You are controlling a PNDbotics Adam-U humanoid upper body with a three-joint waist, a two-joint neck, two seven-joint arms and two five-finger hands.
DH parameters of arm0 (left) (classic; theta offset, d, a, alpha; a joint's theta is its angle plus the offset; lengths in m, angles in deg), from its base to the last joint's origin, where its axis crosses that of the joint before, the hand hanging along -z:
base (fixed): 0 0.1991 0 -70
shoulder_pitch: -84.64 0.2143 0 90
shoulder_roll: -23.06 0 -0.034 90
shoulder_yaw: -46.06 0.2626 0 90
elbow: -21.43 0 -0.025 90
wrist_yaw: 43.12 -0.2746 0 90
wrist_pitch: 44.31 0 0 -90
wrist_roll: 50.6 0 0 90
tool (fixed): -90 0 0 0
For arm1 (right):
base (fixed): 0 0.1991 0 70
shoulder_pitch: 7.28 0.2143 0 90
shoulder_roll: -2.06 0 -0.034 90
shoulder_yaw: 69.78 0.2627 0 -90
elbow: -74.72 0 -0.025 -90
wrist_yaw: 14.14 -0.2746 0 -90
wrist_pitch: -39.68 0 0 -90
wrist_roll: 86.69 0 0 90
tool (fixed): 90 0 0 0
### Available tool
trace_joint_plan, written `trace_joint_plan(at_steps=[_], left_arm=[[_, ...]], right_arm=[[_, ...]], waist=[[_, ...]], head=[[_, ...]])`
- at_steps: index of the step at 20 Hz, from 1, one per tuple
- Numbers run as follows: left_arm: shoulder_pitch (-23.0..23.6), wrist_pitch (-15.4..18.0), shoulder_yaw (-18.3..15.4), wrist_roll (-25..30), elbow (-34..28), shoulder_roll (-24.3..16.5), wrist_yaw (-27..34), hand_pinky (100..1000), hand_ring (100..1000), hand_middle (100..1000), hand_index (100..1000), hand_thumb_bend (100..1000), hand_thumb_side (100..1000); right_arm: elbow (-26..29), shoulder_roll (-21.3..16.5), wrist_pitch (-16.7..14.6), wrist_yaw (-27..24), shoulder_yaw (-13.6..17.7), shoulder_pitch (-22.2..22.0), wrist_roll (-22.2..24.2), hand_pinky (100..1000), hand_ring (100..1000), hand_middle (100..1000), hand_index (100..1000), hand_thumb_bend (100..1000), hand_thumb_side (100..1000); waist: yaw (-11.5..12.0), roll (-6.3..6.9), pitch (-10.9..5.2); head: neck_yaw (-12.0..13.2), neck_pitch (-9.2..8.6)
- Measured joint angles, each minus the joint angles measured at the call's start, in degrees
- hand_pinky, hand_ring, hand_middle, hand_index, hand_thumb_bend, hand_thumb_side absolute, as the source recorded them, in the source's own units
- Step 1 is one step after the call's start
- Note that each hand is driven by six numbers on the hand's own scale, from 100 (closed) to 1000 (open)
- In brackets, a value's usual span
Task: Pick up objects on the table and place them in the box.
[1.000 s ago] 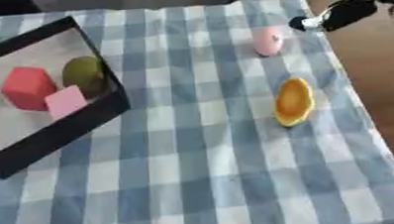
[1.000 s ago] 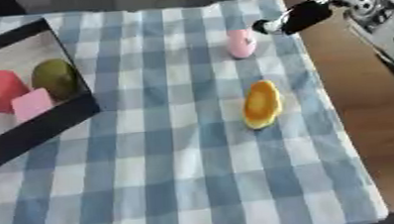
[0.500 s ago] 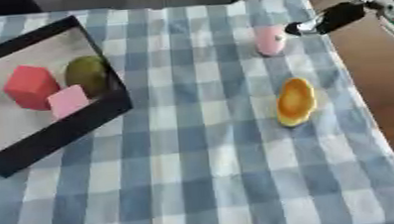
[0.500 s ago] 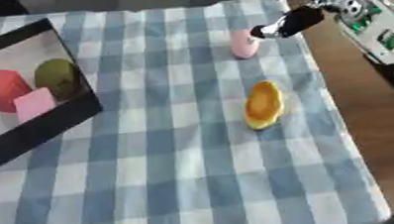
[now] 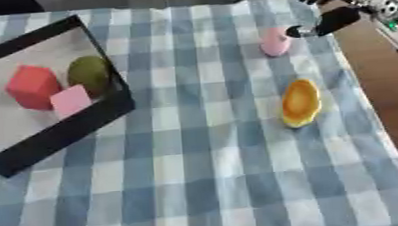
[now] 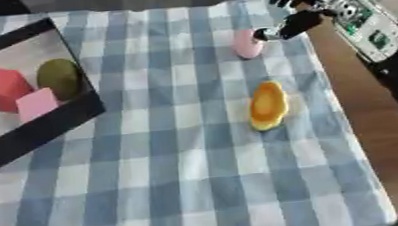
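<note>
Closing in since a second ago, my right hand (image 6: 305, 15) now sits just right of the pink piece (image 6: 247, 44), fingers open, gripping nothing. Three things lie in the box (image 5: 63, 132); the pink piece and the yellow one (image 6: 268, 105) nearer me remain on the bench.

Box (image 5: 59, 132) at left holds three objects; two others lie right.

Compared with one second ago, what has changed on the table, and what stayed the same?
The right hand has moved in from the far right toward the pink object; its thumb tip is now beside it, no grasp visible. The yellow object and the box with its three items stayed put.
</note>
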Motion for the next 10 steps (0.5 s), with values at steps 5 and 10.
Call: trace_joint_plan(at_steps=[5, 10], left_arm=[[0.0, 0.0, 0.0, 0.1, 0.0, 0.0, 0.2, 858, 953, 824, 848, 100, 798], [0.0, -0.1, 0.0, 0.3, 0.0, 0.0, 0.2, 858, 955, 825, 848, 100, 799]], right_arm=[[-1.8, 0.6, -0.1, 1.0, -0.2, 0.5, -0.1, 851, 821, 759, 878, 522, 323], [-2.4, 1.3, -0.3, 0.7, -0.6, 1.1, 0.2, 846, 816, 755, 870, 512, 315]], waist=[[0.2, 0.24, 0.24], [0.2, 0.26, 0.67]], head=[[0.0, 0.00], [0.0, 0.00]])
